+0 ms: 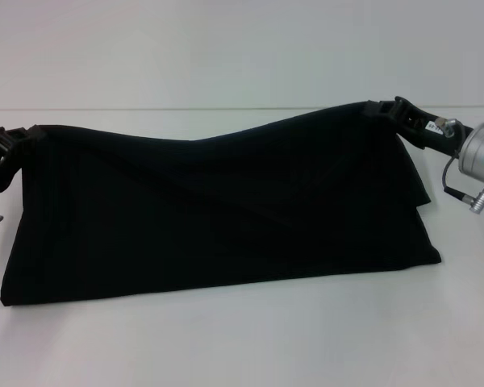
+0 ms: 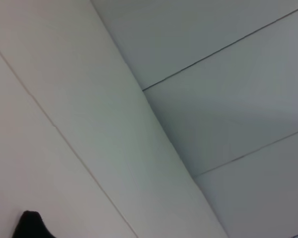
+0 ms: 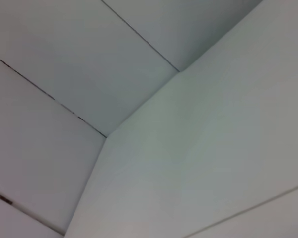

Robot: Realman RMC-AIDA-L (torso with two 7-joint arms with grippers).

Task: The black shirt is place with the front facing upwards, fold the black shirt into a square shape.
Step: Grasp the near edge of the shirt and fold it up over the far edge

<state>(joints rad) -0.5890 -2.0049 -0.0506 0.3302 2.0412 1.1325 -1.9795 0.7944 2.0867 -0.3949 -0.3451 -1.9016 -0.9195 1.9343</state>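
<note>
**Two grippers hold a black shirt up by its far edge over a white table**

The left gripper (image 1: 10, 147), a black rigid claw, is clamped on the far left corner of the black shirt (image 1: 218, 218). The right gripper (image 1: 387, 111), also black, with a silver cylindrical wrist behind it showing a small teal light, is clamped on the shirt's far right corner. The right corner sits higher than the left.

Between the two grippers, the shirt's top edge sags in a shallow curve. The cloth is soft, matte and plain black, and no lettering shows on the side facing the head camera. From the raised edge it slopes down toward the robot. Its near edge lies in a long, nearly straight line on the table (image 1: 242, 347), giving the whole a wide, roughly rectangular shape. Below the right gripper, a loose flap of cloth hangs past the shirt's side.

The table is smooth and white. Both wrist views show only pale flat panels with thin dark seams; the left wrist view also catches a small black shape at its edge, too little to identify.
</note>
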